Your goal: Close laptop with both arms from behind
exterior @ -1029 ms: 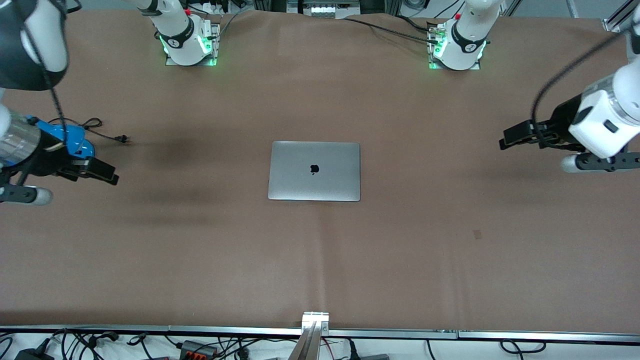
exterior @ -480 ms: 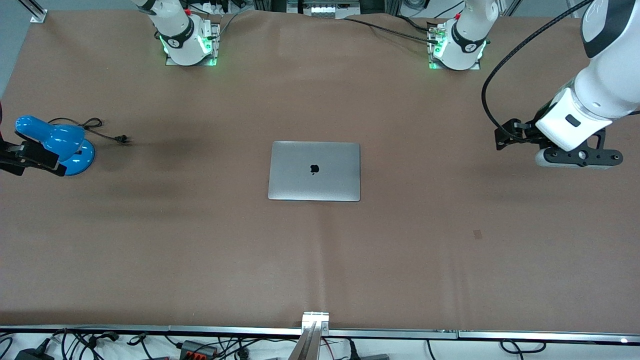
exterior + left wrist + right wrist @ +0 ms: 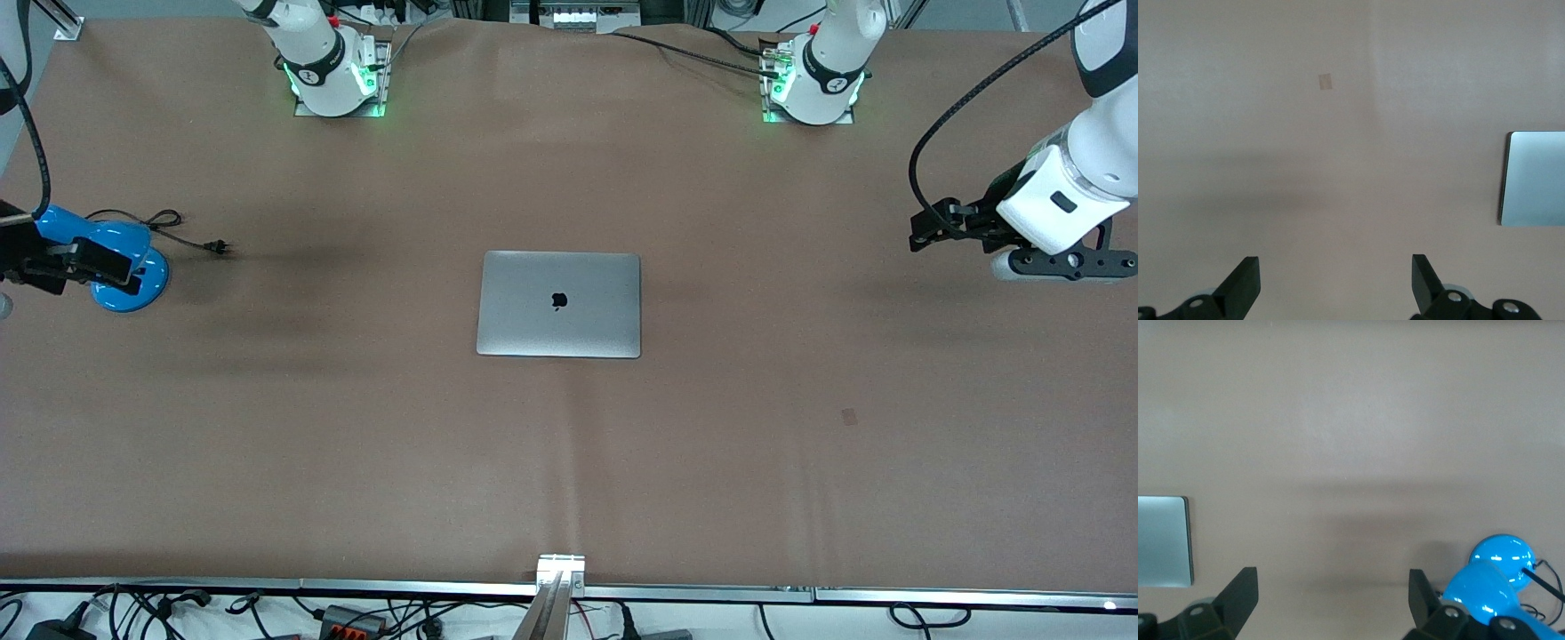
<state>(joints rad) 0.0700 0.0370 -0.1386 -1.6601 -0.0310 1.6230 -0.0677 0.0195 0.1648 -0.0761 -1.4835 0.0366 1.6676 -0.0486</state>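
Observation:
The silver-grey laptop (image 3: 558,304) lies shut and flat in the middle of the table, black apple logo up. Its edge shows in the left wrist view (image 3: 1535,178) and in the right wrist view (image 3: 1163,541). My left gripper (image 3: 929,230) is open and empty, up over the table at the left arm's end, well clear of the laptop; its fingers (image 3: 1245,283) stand wide apart over bare cloth. My right gripper (image 3: 98,264) is open and empty, over the blue lamp at the right arm's end; its fingers (image 3: 1241,590) are wide apart.
A blue desk lamp (image 3: 124,258) with a black cord (image 3: 182,233) stands at the right arm's end of the table, also in the right wrist view (image 3: 1491,577). A small tape mark (image 3: 849,416) lies on the brown cloth (image 3: 569,462). Both arm bases (image 3: 333,76) stand along the back edge.
Both arms have drawn back from the middle toward the table's ends. The left gripper moved outward and down a little. The right gripper came back over the blue lamp. The laptop has not moved.

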